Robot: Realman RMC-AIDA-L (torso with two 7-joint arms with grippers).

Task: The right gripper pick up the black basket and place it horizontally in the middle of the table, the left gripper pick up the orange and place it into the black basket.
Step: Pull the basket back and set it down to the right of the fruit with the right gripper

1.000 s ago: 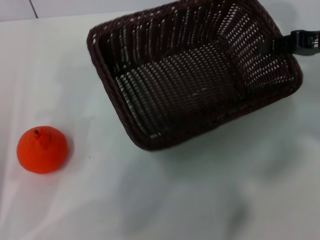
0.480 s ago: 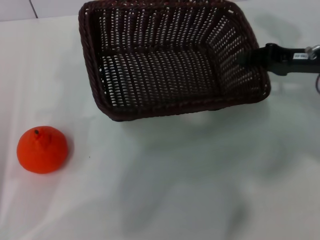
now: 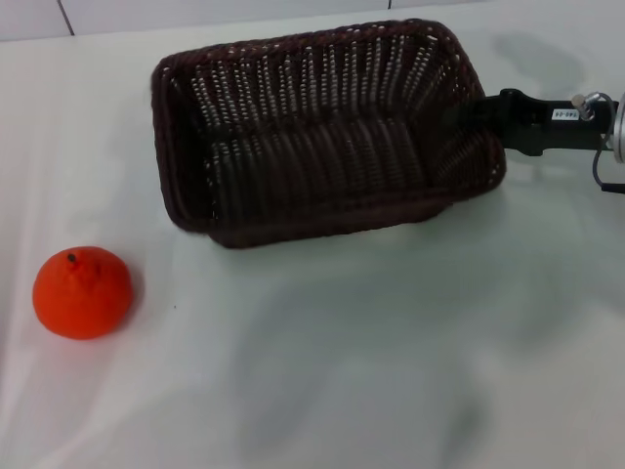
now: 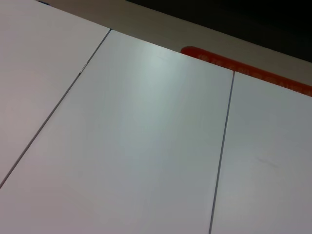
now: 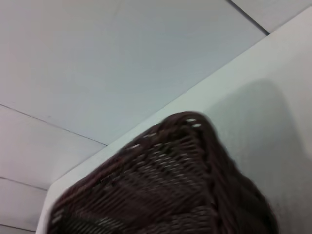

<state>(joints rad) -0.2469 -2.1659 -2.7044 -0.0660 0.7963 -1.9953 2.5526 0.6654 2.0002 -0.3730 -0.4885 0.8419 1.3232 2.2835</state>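
The black basket [image 3: 322, 147] is at the back middle of the white table [image 3: 342, 371], lying crosswise and tipped, its left end low and its right end raised. My right gripper [image 3: 477, 115] reaches in from the right and is shut on the basket's right wall. The basket's woven side fills the lower part of the right wrist view [image 5: 161, 195]. The orange [image 3: 82, 291] sits on the table at the front left, well apart from the basket. My left gripper is out of view.
A seam between white wall panels runs behind the table's far edge [image 3: 64, 18]. The left wrist view shows white panels [image 4: 146, 146], a red strip [image 4: 243, 68] and a dark area beyond them. The right arm's cable [image 3: 601, 176] hangs at the far right.
The right gripper has swung the basket from a slanted pose to crosswise, moved it a little leftward and lowered it. The orange has not moved.
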